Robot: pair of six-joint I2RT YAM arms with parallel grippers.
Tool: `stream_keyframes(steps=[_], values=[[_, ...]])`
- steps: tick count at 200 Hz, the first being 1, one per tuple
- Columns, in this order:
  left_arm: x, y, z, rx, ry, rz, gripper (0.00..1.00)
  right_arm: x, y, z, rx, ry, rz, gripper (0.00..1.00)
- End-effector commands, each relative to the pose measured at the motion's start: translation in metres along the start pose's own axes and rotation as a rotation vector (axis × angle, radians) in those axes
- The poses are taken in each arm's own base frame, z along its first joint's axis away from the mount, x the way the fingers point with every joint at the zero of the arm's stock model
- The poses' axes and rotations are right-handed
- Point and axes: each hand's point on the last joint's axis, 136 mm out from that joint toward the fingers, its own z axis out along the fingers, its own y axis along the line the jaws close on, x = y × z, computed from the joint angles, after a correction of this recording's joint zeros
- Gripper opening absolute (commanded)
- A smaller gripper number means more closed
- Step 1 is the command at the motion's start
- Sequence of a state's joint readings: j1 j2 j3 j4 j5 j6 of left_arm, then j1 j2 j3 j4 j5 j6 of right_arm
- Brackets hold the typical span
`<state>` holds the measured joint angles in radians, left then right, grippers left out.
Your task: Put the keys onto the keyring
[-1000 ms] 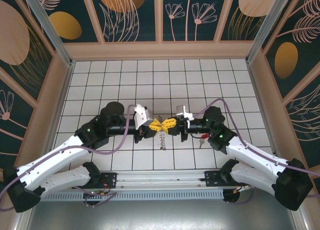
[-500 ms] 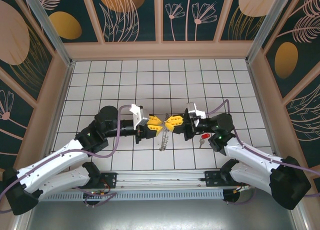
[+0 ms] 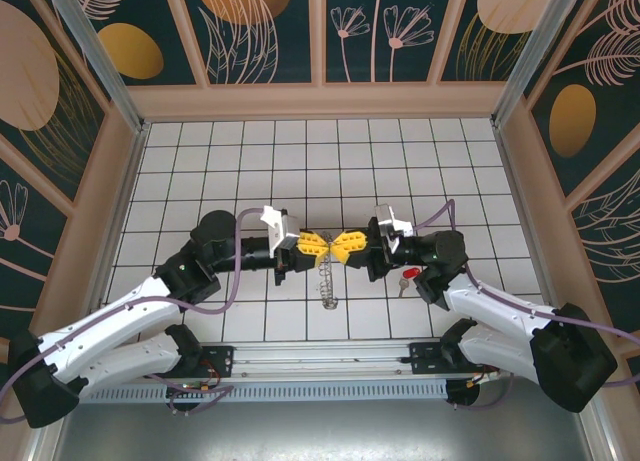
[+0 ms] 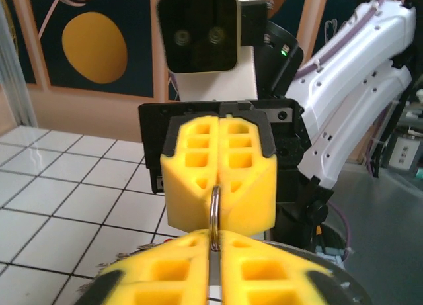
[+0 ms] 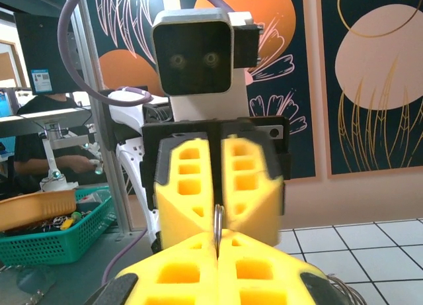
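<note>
Left claw (image 3: pixel 321 245) and right claw (image 3: pixel 341 245) meet tip to tip; both are closed on the ring (image 3: pixel 328 280), which hangs below them; the key (image 3: pixel 409 274) lies on the bench (image 3: pixel 250 161), right of the right claw.

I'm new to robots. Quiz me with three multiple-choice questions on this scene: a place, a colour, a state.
1. Where is the red key? A on the tiles by the right arm; B on the back wall; C atop a camera.
2. Colour of the gripper fingers? A blue; B yellow; C green.
3. The left gripper and right gripper are: A both wide open; B both shut on the keyring; C lying apart.
Answers: A, it lies on a tile; B, yellow in every view; B, both pinch the ring.
</note>
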<state>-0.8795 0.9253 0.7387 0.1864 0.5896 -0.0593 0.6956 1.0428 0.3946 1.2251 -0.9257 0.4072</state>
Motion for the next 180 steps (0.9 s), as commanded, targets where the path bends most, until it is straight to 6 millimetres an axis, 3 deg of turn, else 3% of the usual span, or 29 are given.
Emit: stream_keyframes(steps=[1, 25, 44, 63, 95, 98, 110, 180], values=[[-0.009, -0.003, 0.004, 0.018, -0.018, 0.021, 0.00, -0.011, 0.010, -0.001, -0.031, -0.035, -0.050, 0.00], [-0.012, -0.002, 0.000, 0.000, -0.014, 0.037, 0.00, -0.007, 0.007, -0.001, -0.019, -0.013, -0.045, 0.00], [-0.014, -0.001, -0.003, -0.021, 0.019, 0.051, 0.00, 0.002, -0.004, 0.000, 0.041, 0.051, -0.049, 0.18], [-0.009, 0.002, -0.003, -0.033, 0.086, 0.055, 0.00, 0.013, -0.017, -0.003, 0.131, 0.137, -0.076, 0.25], [0.016, 0.008, -0.002, -0.042, 0.259, 0.042, 0.00, 0.024, -0.036, -0.013, 0.274, 0.280, -0.116, 0.28], [0.009, 0.007, -0.002, -0.041, 0.257, 0.053, 0.00, 0.025, -0.038, -0.014, 0.288, 0.294, -0.120, 0.28], [0.013, 0.008, -0.001, -0.034, 0.307, 0.049, 0.00, 0.028, -0.044, -0.017, 0.333, 0.327, -0.121, 0.28], [0.033, 0.012, -0.004, -0.024, 0.489, 0.031, 0.00, 0.050, -0.039, -0.003, 0.333, 0.426, -0.116, 0.26]])
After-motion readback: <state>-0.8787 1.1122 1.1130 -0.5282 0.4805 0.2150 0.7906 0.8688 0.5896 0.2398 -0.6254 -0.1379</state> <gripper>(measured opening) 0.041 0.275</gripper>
